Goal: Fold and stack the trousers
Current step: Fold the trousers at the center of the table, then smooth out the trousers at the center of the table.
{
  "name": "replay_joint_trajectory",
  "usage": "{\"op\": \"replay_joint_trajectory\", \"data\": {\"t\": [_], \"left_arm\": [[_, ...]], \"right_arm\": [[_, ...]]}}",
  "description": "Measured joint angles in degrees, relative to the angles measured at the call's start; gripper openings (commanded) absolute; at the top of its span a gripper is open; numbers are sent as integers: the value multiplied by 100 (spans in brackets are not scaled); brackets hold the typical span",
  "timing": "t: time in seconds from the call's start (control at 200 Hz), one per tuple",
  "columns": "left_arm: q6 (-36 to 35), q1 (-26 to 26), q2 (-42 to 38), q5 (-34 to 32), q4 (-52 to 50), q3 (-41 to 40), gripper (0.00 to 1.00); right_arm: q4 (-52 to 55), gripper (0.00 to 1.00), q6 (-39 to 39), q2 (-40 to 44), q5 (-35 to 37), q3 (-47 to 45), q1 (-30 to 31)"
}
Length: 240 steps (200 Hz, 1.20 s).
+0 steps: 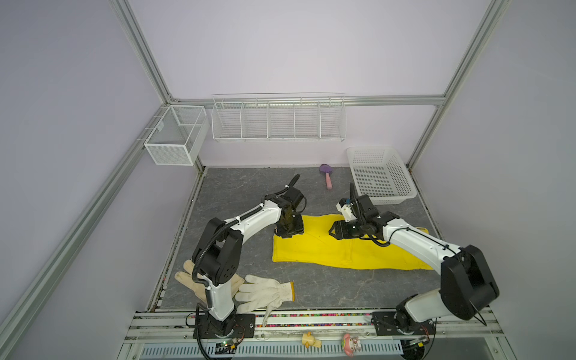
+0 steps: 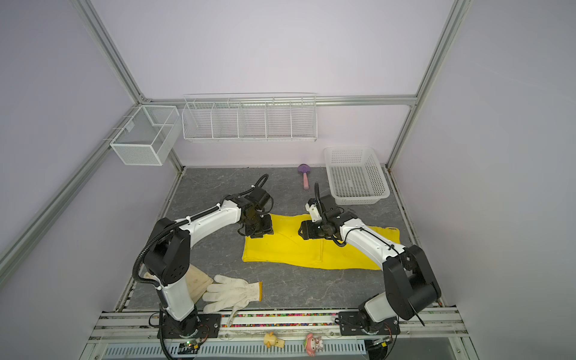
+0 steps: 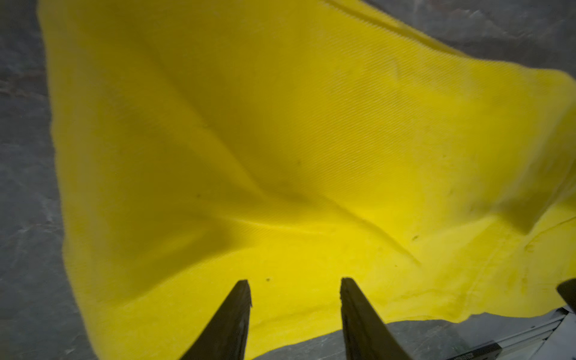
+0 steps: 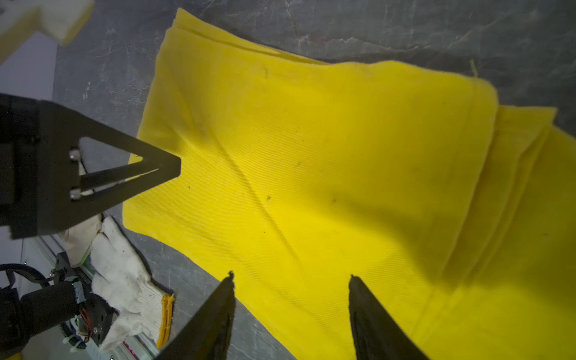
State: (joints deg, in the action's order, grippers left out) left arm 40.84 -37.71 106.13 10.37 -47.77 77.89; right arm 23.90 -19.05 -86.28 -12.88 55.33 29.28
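The bright yellow cloth trousers [image 1: 314, 249] lie flat in layers across the middle of the grey marble-patterned counter [image 1: 237, 193], with the left gripper [image 3: 295, 280] over their far-left corner and the right gripper [image 4: 291, 276] over their middle, both sets of jaws partly apart and holding nothing.

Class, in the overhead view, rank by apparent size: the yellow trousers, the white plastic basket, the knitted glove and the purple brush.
In a top view, largest first:
1. yellow trousers
2. white plastic basket
3. knitted glove
4. purple brush
The basket lies farther back than the glove, yet looks bigger.
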Motion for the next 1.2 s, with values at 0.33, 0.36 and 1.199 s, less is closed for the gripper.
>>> {"op": "replay_joint_trajectory", "data": {"t": [0.33, 0.36, 1.199], "left_arm": [[-256, 129, -11, -15, 11, -131, 49], [-315, 157, -24, -39, -20, -129, 49], [-1167, 866, -166, -608, -446, -933, 48]], "right_arm": [[282, 43, 160, -179, 907, -560, 431], [334, 42, 144, -160, 977, -656, 431], [105, 38, -33, 111, 1200, -1143, 470]]}}
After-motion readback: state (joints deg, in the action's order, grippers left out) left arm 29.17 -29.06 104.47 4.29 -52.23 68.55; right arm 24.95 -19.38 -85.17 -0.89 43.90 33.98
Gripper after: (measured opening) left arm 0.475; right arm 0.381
